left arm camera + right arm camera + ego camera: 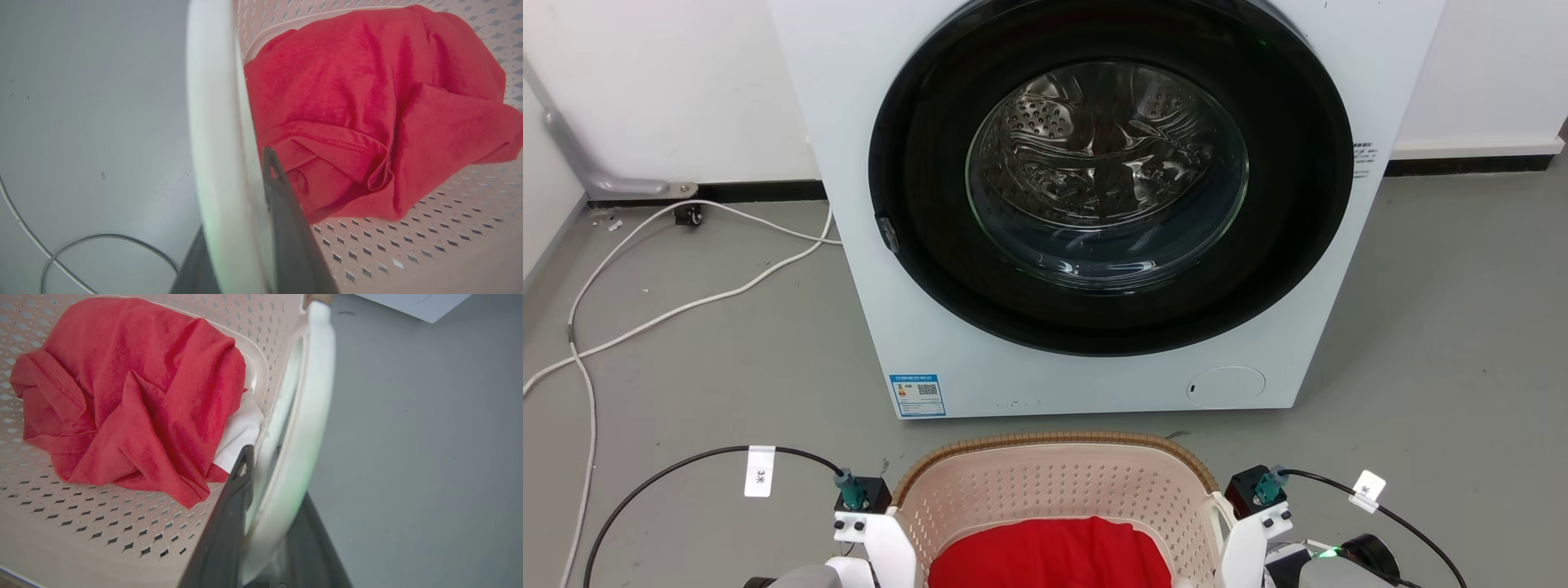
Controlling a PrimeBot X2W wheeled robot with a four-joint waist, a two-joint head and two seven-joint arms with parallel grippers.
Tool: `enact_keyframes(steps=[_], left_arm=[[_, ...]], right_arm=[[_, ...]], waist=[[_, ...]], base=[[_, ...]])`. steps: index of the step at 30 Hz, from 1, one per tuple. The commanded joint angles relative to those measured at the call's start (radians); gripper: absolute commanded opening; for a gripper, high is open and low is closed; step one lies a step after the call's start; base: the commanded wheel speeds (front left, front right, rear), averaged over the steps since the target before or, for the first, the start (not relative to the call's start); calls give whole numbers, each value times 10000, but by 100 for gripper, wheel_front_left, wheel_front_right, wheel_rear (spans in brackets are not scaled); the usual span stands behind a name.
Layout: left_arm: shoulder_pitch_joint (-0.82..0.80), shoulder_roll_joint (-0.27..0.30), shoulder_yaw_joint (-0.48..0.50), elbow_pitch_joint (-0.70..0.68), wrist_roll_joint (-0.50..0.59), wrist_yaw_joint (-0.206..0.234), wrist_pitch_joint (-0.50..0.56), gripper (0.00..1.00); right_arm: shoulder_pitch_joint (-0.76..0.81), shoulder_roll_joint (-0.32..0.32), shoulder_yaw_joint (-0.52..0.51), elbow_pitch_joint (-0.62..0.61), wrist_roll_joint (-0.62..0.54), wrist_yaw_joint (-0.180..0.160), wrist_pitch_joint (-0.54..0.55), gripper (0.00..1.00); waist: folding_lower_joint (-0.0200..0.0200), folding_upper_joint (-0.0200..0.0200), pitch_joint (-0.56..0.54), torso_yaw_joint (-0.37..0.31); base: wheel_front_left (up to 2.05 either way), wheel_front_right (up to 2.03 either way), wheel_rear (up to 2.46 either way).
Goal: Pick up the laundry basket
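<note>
Well, the grey floor [1421, 327] runs back to a white wall [686, 82] with a dark skirting, and a white washing machine [1054, 384] stands squarely against that wall. Its round, dark-rimmed door [1107, 175] is closed, with the steel drum showing through the glass.

Just in front of the machine, a little apart from its base, is the laundry basket [1054, 482]. The mouth faces up and the brown woven rim curves towards the machine. It seems to lie broadside, with its long axis parallel to the machine's front, though the near end is cut off. A crumpled red garment [1049, 555] fills the bottom, with a scrap of white cloth [241, 433] tucked under it.

The left gripper [233, 204] is clamped on the basket's left handle [216, 122], one dark finger inside the basket wall and one outside. The right gripper [278, 477] grips the right handle [314, 396] the same way.

To the machine's left, a white cable [686, 306] trails across the floor. A small blue label [918, 395] sits at the machine's lower left corner.
</note>
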State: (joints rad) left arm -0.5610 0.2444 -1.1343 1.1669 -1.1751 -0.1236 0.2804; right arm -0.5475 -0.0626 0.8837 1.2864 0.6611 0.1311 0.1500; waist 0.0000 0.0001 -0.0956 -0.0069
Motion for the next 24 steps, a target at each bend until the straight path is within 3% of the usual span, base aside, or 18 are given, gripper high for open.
enact_keyframes(steps=[1, 24], left_arm=[[52, 103, -72, 32, -13, -118, 29, 0], [124, 43, -473, 71, -469, -119, -102, 0]], right_arm=[[107, -208, 80, 32, 16, -6, -18, 0], [196, -273, 454, 35, 275, -6, 70, 0]], waist=[[0, -1, -3, 0], [0, -1, -57, 92]], base=[[0, 0, 0], [0, 0, 0]])
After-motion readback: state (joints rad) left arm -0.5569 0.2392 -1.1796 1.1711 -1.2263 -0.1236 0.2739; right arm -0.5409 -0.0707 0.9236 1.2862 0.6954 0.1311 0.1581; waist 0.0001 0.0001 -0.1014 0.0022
